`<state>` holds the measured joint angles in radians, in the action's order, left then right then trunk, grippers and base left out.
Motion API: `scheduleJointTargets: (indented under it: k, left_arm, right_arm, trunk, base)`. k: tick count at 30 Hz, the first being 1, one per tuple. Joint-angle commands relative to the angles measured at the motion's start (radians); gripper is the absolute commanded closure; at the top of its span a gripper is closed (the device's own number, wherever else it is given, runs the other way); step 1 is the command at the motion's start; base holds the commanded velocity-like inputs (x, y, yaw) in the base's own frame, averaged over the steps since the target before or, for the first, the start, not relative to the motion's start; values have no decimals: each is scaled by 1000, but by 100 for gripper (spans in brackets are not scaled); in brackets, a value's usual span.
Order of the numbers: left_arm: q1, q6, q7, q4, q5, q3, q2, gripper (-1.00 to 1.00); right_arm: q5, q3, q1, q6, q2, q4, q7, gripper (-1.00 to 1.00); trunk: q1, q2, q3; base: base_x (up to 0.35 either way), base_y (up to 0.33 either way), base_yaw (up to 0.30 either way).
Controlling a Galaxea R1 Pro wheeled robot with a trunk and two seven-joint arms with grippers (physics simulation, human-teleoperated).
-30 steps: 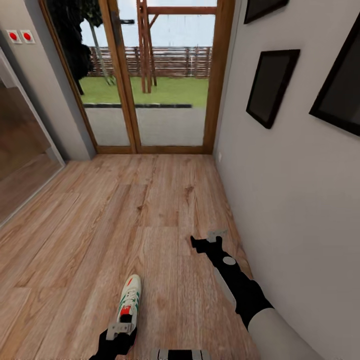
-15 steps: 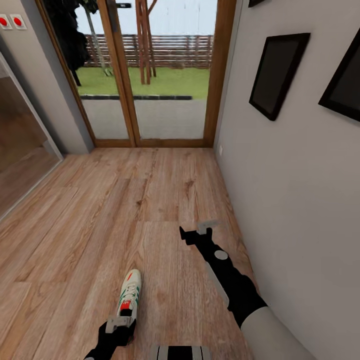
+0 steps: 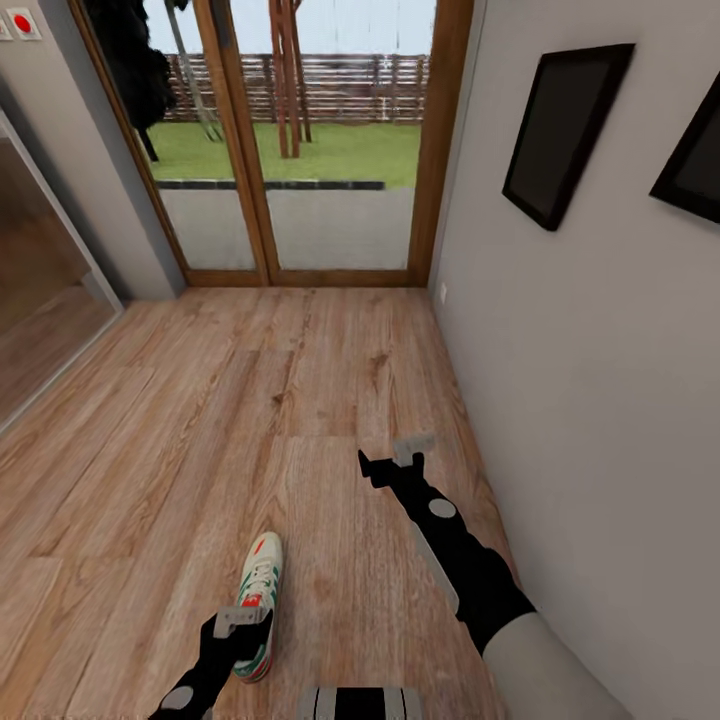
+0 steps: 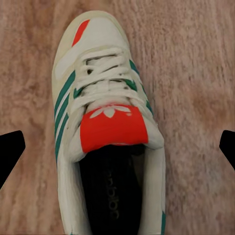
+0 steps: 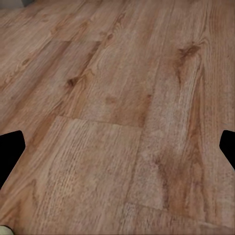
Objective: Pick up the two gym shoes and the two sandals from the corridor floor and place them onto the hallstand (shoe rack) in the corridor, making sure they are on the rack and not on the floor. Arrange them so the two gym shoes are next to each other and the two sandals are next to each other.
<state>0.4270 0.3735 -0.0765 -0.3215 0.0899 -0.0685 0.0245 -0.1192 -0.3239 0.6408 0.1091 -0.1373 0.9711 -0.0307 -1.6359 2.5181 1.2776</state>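
One gym shoe, white with green stripes and a red-orange tongue, lies on the corridor floor near the bottom of the head view, toe pointing away from me. My left gripper hovers over its heel end. In the left wrist view the gym shoe lies straight below, between the wide-apart fingertips of my open left gripper. My right gripper hangs open over bare planks near the right wall, and in its own view the right gripper has nothing between its fingers. The sandals and the hallstand are out of view.
A wood-framed glass door closes the far end of the corridor. The grey wall on the right carries dark picture frames. A glass panel lines the left side.
My left gripper has moved forward over the shoe's heel end. The right gripper has drifted a little left. The head view has shifted, so the door sits higher in the picture.
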Motion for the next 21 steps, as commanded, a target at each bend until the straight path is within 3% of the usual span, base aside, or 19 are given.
scheduleJointTargets:
  k: [1, 10, 21]
  left_arm:
    - [1, 3, -2, 0, 9, -7, 1, -100]
    - [2, 4, -1, -10, 12, -4, 3, -100]
    - [3, 65, 0, -9, 20, -2, 4, -100]
  right_arm:
    - [-10, -2, 0, 4, 1, 3, -3, -100]
    - [-8, -1, 0, 3, 2, 4, -3, -100]
    - [-7, -2, 0, 3, 3, 3, -4, -100]
  trunk:
    - [0, 1, 5]
    - [-4, 3, 50]
    - [-4, 3, 56]
  base:
    - [0, 0, 0]
    - [0, 0, 0]
    - [0, 0, 0]
